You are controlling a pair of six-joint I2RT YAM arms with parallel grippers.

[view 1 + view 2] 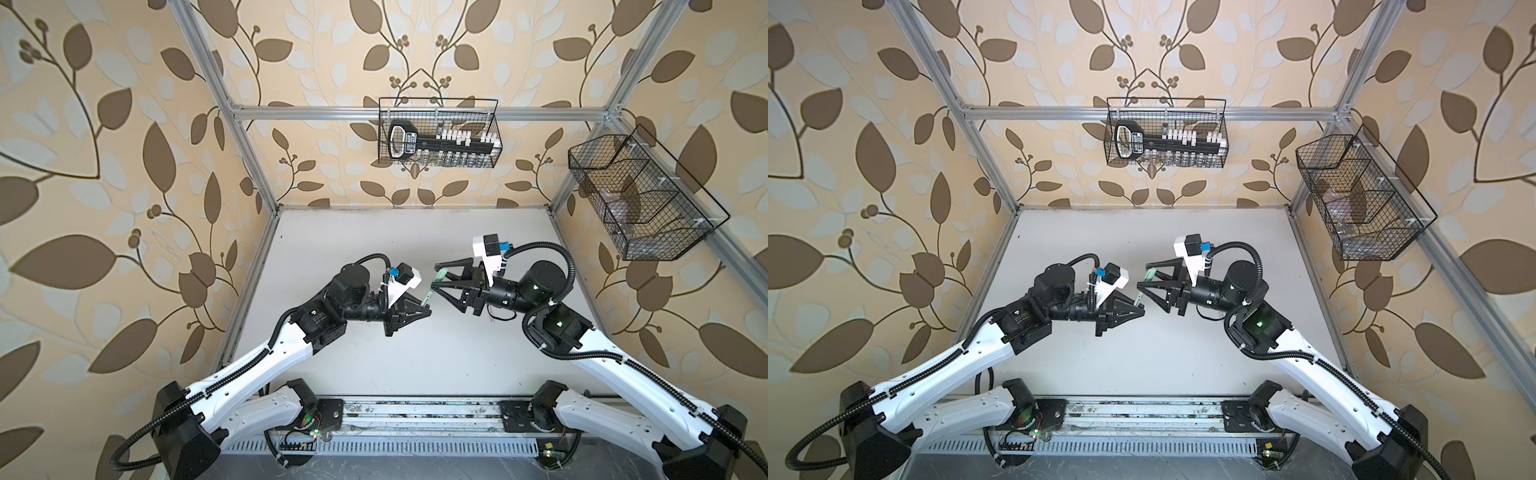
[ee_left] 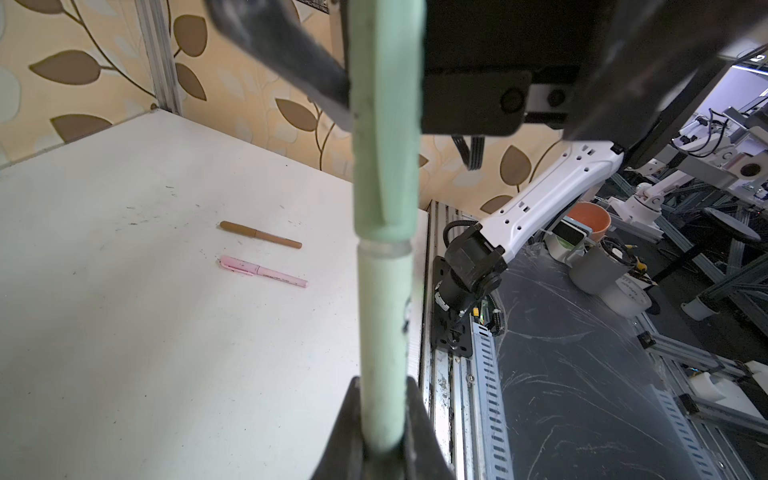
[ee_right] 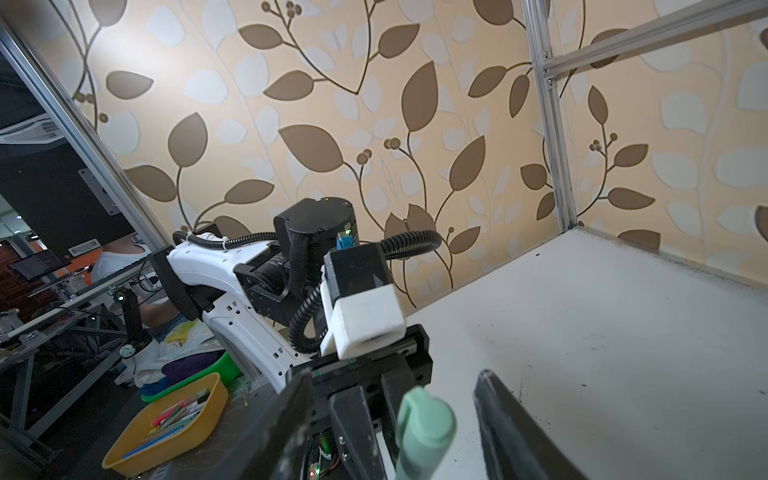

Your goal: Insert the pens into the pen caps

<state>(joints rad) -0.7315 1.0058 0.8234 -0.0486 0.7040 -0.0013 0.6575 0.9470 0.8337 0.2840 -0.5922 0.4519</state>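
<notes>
Capping of green pen (image 2: 382, 316) not quite done: left hand (image 1: 427, 309) clamps barrel, right hand (image 1: 434, 275) open astride green cap (image 3: 424, 419); next, grip cap and press it home.

Sage-green, this pen (image 2: 382, 316), cap (image 2: 384, 124) matching; pink pen (image 2: 264, 272), tan-brown pen (image 2: 260, 235); white table (image 2: 124, 332); beige wallpaper (image 2: 232, 75), brown leaves.

Bench surroundings: baskets, wallpaper, clutter

The scuffed white bench (image 1: 415, 365) is walled by leaf-patterned wallpaper (image 1: 104, 166). A wire basket (image 1: 436, 99) holding a black-handled tool (image 1: 398, 139) hangs above the back edge, and a divided wire basket (image 1: 648, 249) hangs above the right edge. Off the bench sit a yellow tray (image 3: 183, 444), an orange bowl (image 2: 592, 216) and a grey mug (image 2: 598, 270).
</notes>
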